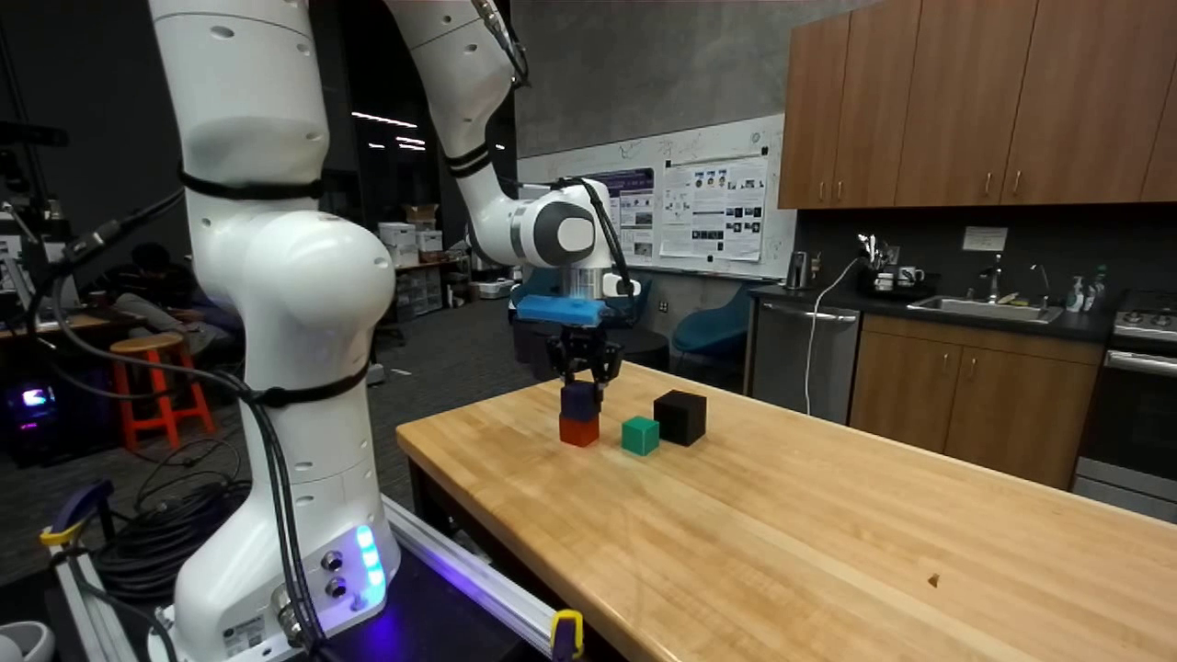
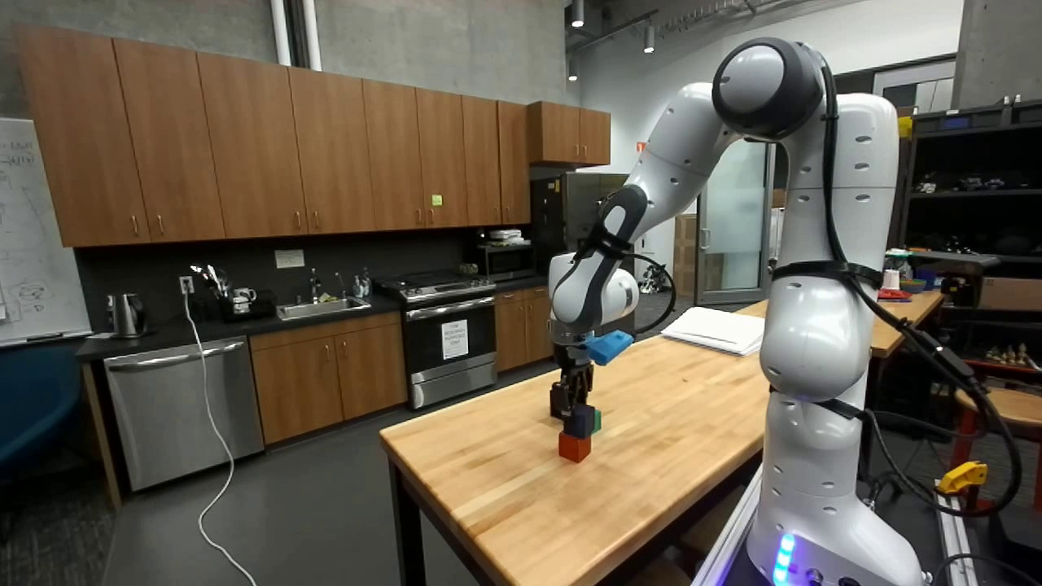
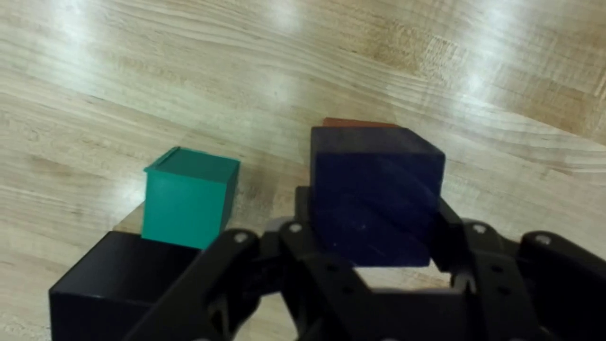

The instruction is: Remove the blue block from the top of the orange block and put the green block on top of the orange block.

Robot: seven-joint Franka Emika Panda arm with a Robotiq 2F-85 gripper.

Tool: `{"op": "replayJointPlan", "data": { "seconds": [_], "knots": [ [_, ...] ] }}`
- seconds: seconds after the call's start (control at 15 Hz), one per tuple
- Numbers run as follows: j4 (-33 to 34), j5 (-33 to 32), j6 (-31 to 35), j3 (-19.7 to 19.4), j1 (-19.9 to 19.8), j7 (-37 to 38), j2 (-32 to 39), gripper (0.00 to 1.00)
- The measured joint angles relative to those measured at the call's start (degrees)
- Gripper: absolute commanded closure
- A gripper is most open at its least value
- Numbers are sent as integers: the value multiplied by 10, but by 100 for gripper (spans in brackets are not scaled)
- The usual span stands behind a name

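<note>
1 blue block (image 3: 374,203), wrist-view centre-right, is clamped in the gripper (image 3: 371,215) over the orange block (image 1: 578,432), any lift unclear, removal unfinished; 1 green block (image 3: 184,203), centre-left, awaits stacking.

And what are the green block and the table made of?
Green block: perhaps plastic or painted wood, fairly matte; plain color, no visible grain. Table: looks like wood, smooth and a bit shiny; grain streaks and bright glints show.
</note>
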Motion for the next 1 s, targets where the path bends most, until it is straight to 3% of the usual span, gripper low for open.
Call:
{"op": "replayJointPlan", "data": {
  "seconds": [0.6, 1.0],
  "knots": [
    [49, 0, -1, 8, 0, 1, 9, 71],
    [111, 0, -1, 20, 0, 17, 54, 71]
  ]
}}
